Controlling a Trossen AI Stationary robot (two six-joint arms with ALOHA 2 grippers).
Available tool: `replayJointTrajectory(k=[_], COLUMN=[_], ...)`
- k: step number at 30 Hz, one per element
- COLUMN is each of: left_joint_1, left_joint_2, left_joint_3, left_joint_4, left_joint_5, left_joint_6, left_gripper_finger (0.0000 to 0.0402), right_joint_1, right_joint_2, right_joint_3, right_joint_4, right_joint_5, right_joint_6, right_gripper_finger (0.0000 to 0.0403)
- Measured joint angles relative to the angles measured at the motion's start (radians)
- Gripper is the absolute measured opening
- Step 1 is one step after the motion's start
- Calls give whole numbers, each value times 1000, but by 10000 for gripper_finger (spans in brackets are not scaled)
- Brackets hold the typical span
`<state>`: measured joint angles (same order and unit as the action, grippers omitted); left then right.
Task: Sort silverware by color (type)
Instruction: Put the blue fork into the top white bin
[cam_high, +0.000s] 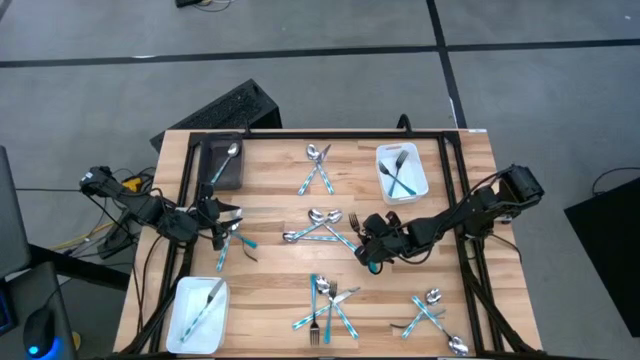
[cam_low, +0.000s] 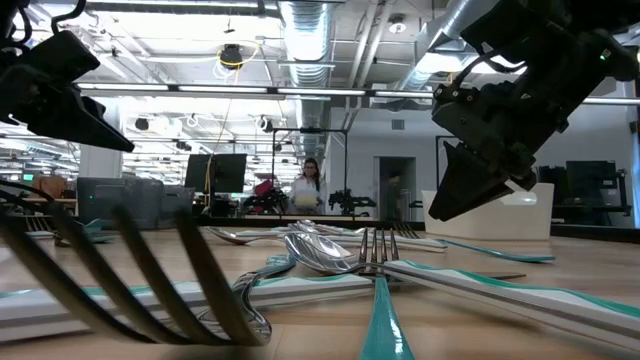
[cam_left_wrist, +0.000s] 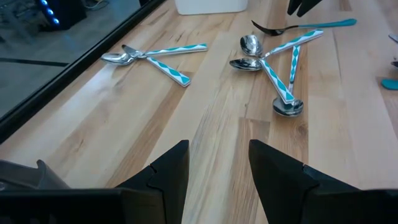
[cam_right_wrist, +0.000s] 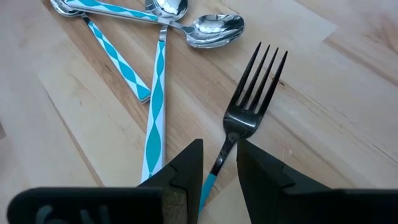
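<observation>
Silverware with teal-blue handles lies on the wooden table in several small heaps. One heap (cam_high: 320, 228) is at the middle. A dark fork (cam_right_wrist: 252, 93) lies flat just to its right, tines toward the far edge. My right gripper (cam_high: 372, 254) hovers a little above this fork's handle (cam_right_wrist: 211, 177). It is open by a narrow gap, with a finger on either side of the handle and clear of it. My left gripper (cam_left_wrist: 219, 168) waits open at the table's left, near a small heap (cam_high: 236, 240), with nothing between its fingers.
A white tray (cam_high: 420, 185) with forks stands at the far right. Another white tray (cam_high: 186, 330) with a knife is at the near left. A dark bin (cam_high: 222, 178) with a spoon is at the far left. More heaps lie at the far middle (cam_high: 318, 170), near middle (cam_high: 325, 305) and near right (cam_high: 430, 315).
</observation>
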<state>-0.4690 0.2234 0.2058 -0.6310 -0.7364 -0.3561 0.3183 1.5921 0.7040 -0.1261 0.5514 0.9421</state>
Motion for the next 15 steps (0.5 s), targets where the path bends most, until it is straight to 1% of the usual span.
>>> replayJointTrajectory(k=[11,15], left_joint_1=[0,0], left_joint_2=[0,0], left_joint_3=[0,0], left_joint_4=[0,0], left_joint_5=[0,0], left_joint_6=[0,0], left_gripper_finger=[155,155], right_joint_1=[4,9], right_joint_2=[0,0], right_joint_3=[0,0], right_joint_4=[0,0], right_joint_5=[1,16], right_joint_6=[-5,-8], right_gripper_finger=[122,122])
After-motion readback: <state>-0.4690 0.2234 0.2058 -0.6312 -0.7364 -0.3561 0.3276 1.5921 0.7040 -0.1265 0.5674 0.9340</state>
